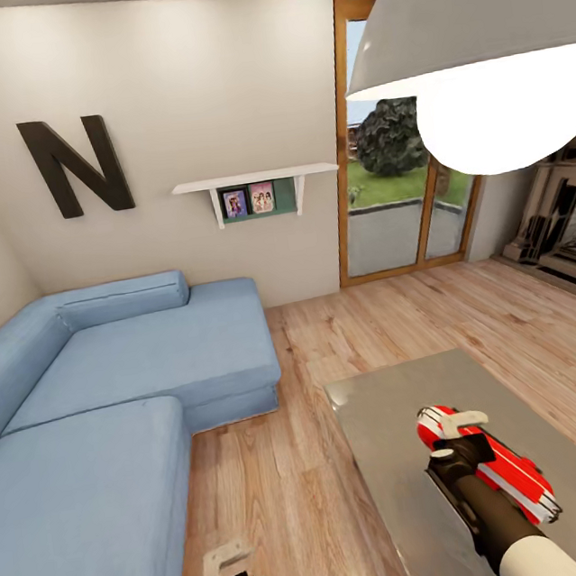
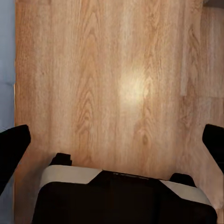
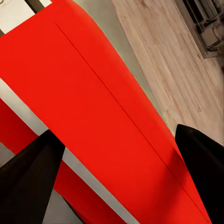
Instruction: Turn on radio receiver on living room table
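Right tool (image 1: 446,438) at one radio receiver (image 1: 505,470) over one table (image 1: 380,430)

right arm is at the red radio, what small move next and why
Probably move the radio receiver a little with the right end effector. Its fingers straddle the red casing, so shifting it slightly between them seems the likely step, though whether they touch it cannot be told.

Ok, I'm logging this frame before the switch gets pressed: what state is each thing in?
radio: between the right gripper's fingers; whether it is held cannot be told.
right gripper: at the radio, a finger on each side; whether they touch it cannot be told.
left gripper: open, empty, over bare floor.
ceiling lamp: lit.
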You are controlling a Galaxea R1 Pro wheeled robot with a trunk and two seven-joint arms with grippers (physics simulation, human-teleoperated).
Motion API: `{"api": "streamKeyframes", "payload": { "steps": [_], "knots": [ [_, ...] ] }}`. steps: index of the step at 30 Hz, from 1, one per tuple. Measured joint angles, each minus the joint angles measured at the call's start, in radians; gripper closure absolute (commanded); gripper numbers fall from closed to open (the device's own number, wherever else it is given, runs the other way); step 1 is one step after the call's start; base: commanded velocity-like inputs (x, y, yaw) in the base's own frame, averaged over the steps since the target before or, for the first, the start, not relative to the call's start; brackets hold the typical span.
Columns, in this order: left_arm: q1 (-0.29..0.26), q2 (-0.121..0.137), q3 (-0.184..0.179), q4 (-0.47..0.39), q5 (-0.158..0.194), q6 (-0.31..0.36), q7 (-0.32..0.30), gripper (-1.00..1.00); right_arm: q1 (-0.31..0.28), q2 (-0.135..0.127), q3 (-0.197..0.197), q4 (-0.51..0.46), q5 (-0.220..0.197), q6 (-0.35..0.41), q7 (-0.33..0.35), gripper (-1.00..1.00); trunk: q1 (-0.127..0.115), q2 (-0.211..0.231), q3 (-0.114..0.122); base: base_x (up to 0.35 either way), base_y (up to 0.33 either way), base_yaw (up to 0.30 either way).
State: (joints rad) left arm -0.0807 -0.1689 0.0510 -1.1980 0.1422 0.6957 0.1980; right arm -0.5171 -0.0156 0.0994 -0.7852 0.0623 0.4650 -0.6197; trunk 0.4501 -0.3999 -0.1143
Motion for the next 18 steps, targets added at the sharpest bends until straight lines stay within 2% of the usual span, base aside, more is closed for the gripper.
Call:
{"api": "streamKeyframes", "payload": {
  "steps": [3,6,10,13,18],
  "knots": [
    [0.002,0.019,0.013,0.002,0.001,0.002,0.000,-1.00,0.001,-0.004,-0.001,0.003,-0.002,0.001,0.001,1.00,0.000,0.000,0.000,0.000,0.000,0.000],
    [0.005,0.033,0.048,0.008,-0.001,0.003,0.000,-1.00,0.006,-0.007,-0.002,0.010,-0.005,0.023,0.002,1.00,0.000,0.000,0.000,0.000,0.000,0.000],
    [0.009,0.039,0.103,0.020,-0.003,0.015,0.000,-1.00,0.009,-0.010,-0.007,0.015,-0.006,0.080,0.019,1.00,0.000,0.000,0.000,0.000,0.000,0.000],
    [0.011,0.040,0.130,0.016,-0.003,0.033,0.000,-1.00,0.009,-0.019,-0.034,0.017,-0.012,0.094,0.100,1.00,0.000,0.000,0.000,0.000,0.000,0.000],
    [0.011,0.048,0.139,-0.001,-0.002,0.096,0.000,-1.00,0.010,-0.057,-0.131,0.017,-0.004,0.126,0.281,1.00,0.000,0.000,0.000,0.000,0.000,0.000]
  ]
}}
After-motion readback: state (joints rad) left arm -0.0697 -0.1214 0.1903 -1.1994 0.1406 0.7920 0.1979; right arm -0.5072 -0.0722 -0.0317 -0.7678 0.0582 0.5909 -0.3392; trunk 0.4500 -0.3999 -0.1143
